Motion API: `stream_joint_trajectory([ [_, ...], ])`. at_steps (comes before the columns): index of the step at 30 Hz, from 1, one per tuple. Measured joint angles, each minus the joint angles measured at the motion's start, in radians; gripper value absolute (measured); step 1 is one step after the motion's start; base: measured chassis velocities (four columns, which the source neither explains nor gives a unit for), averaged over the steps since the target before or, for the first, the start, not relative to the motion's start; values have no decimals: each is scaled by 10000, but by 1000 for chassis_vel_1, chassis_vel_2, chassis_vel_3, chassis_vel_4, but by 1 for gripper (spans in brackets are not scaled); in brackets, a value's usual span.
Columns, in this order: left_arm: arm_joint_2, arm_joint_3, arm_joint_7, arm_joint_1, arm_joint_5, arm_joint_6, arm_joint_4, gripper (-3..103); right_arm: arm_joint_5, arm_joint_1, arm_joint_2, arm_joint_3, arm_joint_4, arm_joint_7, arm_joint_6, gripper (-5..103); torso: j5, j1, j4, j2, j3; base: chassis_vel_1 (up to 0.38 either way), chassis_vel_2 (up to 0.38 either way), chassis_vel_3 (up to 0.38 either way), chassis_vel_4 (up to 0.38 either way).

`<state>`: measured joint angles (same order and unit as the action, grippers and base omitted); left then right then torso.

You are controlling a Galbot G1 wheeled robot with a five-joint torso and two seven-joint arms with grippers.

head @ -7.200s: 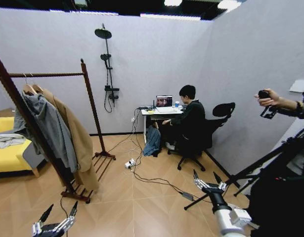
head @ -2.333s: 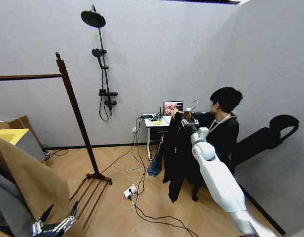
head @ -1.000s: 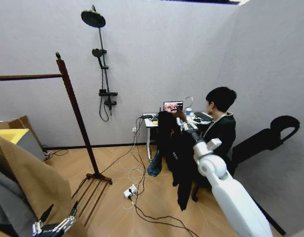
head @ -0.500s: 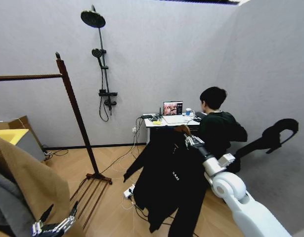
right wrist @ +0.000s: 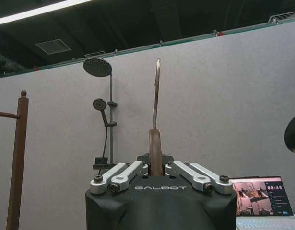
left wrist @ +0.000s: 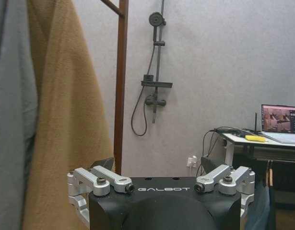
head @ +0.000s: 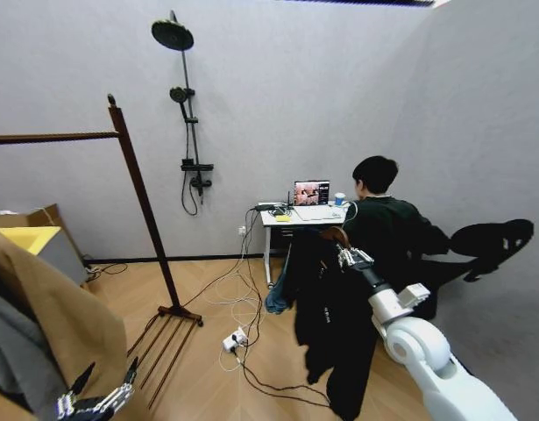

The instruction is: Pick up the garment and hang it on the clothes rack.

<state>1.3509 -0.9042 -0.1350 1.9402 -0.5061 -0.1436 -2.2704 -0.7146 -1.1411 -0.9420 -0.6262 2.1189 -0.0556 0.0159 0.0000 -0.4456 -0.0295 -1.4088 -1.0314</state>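
Observation:
The garment (head: 335, 320), a black jacket with small white lettering, hangs on a wooden hanger (right wrist: 155, 149) with a metal hook (right wrist: 157, 91) standing upright. My right gripper (head: 348, 256) is shut on the hanger's neck and holds the jacket clear of the floor, in front of the desk. In the right wrist view the right gripper (right wrist: 155, 165) has its fingers closed around the wood. The clothes rack (head: 139, 193) stands to the left, with its top bar (head: 50, 138) reaching leftward. My left gripper (head: 102, 388) sits low at the bottom left, open; the left gripper (left wrist: 157, 165) holds nothing.
A tan coat (head: 63, 320) and a grey hoodie (head: 10, 364) hang on the rack close by on the left. Cables and a power strip (head: 234, 338) lie on the wooden floor. A desk (head: 291, 216) with a laptop and an office chair (head: 488, 241) stand behind the jacket.
The jacket, flared out to the left half a second ago, has swung back and hangs narrower under my right gripper. The whole picture has shifted slightly, so the camera moved.

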Motion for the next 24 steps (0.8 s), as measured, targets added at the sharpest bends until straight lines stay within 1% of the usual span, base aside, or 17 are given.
stream_joint_trajectory([
  [10,0,0,0,0,0,0,0,100,320,-69,-130,-47,243,-113,-75,10,1,-1,3,1,-1,91,97,87,97],
  [24,0,0,0,0,0,0,0,100,511,-429,-191,-279,483,-235,-178,10,2,-1,2,1,0,120,121,128,119],
])
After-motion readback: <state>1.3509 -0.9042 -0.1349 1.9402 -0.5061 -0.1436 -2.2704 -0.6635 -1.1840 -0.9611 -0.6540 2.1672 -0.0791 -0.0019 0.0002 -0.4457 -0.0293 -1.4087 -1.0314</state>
